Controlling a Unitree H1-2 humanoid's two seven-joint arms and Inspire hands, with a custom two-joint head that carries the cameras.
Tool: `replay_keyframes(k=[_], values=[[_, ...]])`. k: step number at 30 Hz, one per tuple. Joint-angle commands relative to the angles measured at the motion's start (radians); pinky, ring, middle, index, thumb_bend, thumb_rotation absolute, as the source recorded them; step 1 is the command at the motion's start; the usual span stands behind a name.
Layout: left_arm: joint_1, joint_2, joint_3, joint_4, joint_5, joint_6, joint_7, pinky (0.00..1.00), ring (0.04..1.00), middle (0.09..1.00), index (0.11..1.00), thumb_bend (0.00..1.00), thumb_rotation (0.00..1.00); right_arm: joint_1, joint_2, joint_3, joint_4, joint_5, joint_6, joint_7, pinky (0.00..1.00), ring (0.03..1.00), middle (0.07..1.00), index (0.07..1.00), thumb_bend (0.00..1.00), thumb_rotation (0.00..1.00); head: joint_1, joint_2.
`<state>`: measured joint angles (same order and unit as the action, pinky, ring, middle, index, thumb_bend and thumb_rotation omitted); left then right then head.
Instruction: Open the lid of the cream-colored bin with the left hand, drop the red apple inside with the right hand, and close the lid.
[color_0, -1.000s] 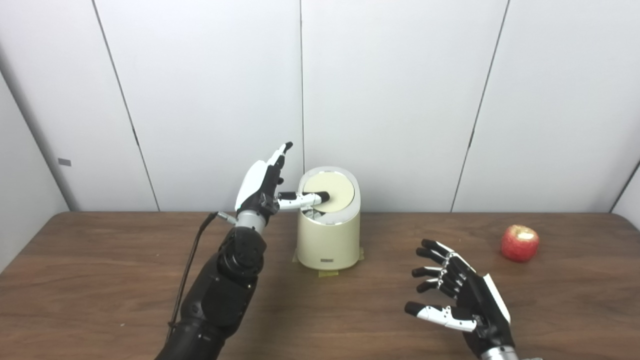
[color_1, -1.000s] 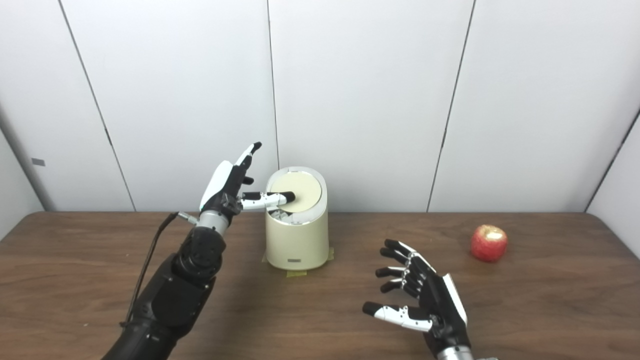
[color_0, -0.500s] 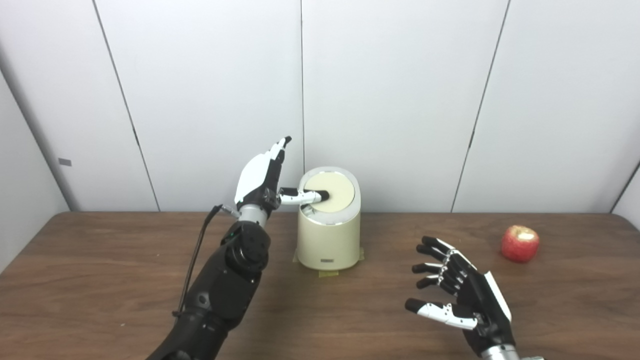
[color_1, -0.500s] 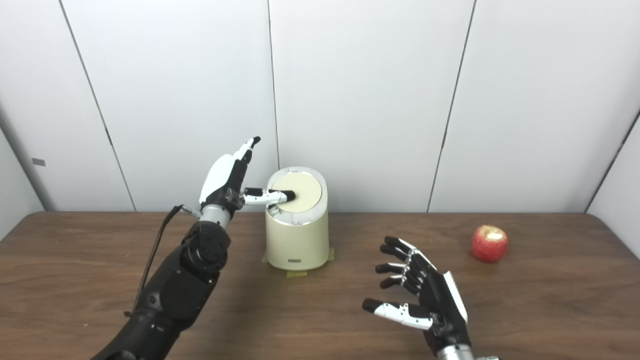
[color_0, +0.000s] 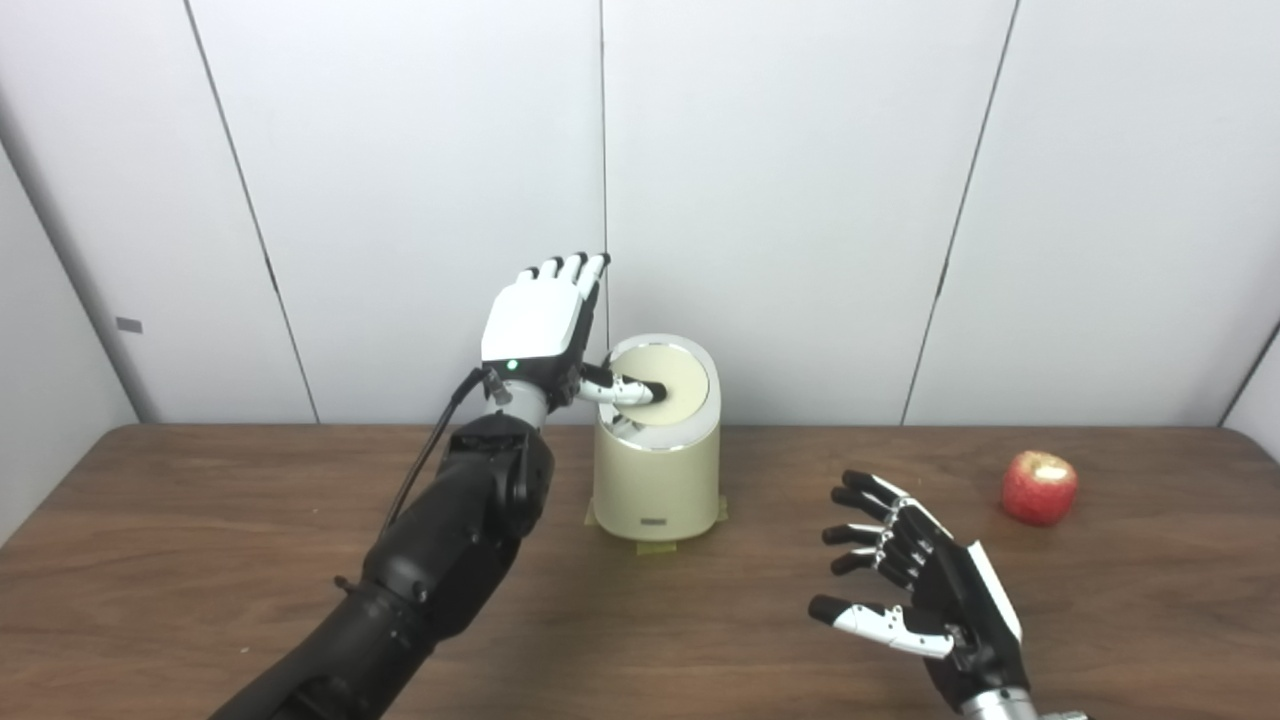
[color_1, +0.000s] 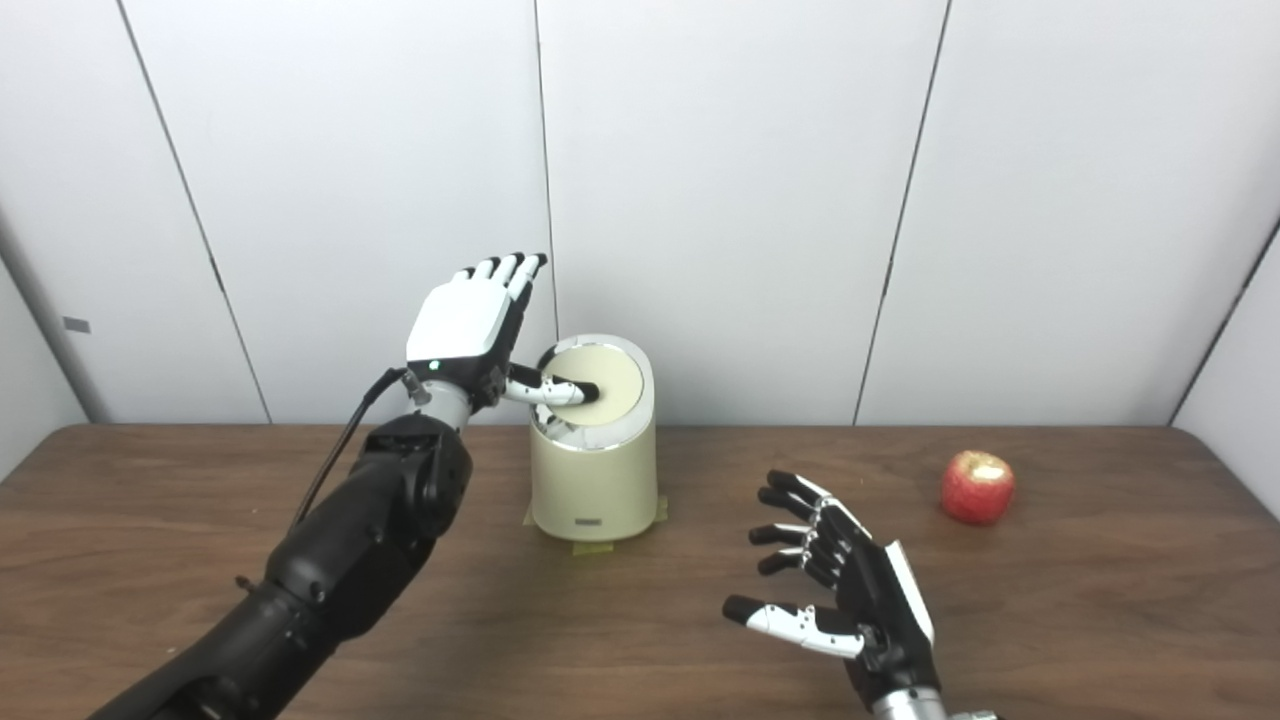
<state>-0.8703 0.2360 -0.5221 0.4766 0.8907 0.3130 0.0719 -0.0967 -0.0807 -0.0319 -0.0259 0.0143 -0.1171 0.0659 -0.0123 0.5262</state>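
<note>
Left hand (color_0: 535, 320) rotated, thumb on lid (color_0: 672, 385)

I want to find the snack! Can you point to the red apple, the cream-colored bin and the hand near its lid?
round red apple (color_0: 1040, 488), left eye view, middle of its skin
cream-colored plastic bin (color_0: 655, 475), left eye view, front wall
left hand (color_0: 532, 322), left eye view, white back

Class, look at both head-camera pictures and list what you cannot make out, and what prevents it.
- Inside of the bin: walls and lid hide it, both views.
- Label on the bin's front: too small to read.
- Left hand palm: faces away from the cameras.
- Right hand wrist: cut by the bottom edge.
</note>
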Motion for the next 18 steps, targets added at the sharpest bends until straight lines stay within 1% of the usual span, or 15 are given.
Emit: replay_keyframes(k=[1, 6, 11, 15, 16, 18], values=[[-0.042, 0.028, -0.017, -0.028, 0.047, 0.01, -0.041, 1.0, 1.0, 1.0, 1.0, 1.0, 0.28, -0.031, 0.001, 0.0, -0.032, 0.011, -0.019, -0.001, 0.49, 0.635, 0.782, 0.784, 0.78, 0.13, 0.0, 0.001], [-0.039, 0.049, -0.041, -0.059, 0.1, 0.015, -0.107, 1.0, 1.0, 1.0, 1.0, 1.0, 0.28, -0.029, 0.001, 0.001, -0.037, 0.0, -0.009, -0.006, 0.51, 0.646, 0.783, 0.783, 0.79, 0.14, 0.0, 0.001], [-0.033, 0.061, -0.052, -0.077, 0.131, 0.017, -0.173, 1.0, 1.0, 1.0, 1.0, 1.0, 0.31, -0.028, 0.0, 0.001, -0.044, -0.003, -0.005, -0.006, 0.52, 0.644, 0.782, 0.785, 0.79, 0.15, 0.0, 0.006], [-0.023, 0.066, -0.06, -0.068, 0.153, 0.007, -0.186, 1.0, 1.0, 1.0, 1.0, 1.0, 0.32, -0.028, -0.002, 0.002, -0.044, -0.004, -0.006, -0.005, 0.52, 0.648, 0.783, 0.784, 0.78, 0.15, 0.002, 0.008], [-0.018, 0.066, -0.058, -0.063, 0.152, 0.0, -0.179, 1.0, 1.0, 1.0, 1.0, 1.0, 0.32, -0.028, -0.002, 0.002, -0.045, -0.003, -0.003, -0.005, 0.52, 0.649, 0.783, 0.785, 0.78, 0.15, 0.002, 0.008], [-0.008, 0.062, -0.054, -0.051, 0.148, -0.014, -0.157, 0.97, 1.0, 1.0, 1.0, 1.0, 0.31, -0.028, -0.002, 0.001, -0.045, 0.001, -0.001, -0.004, 0.52, 0.653, 0.783, 0.787, 0.78, 0.15, 0.002, 0.008]])
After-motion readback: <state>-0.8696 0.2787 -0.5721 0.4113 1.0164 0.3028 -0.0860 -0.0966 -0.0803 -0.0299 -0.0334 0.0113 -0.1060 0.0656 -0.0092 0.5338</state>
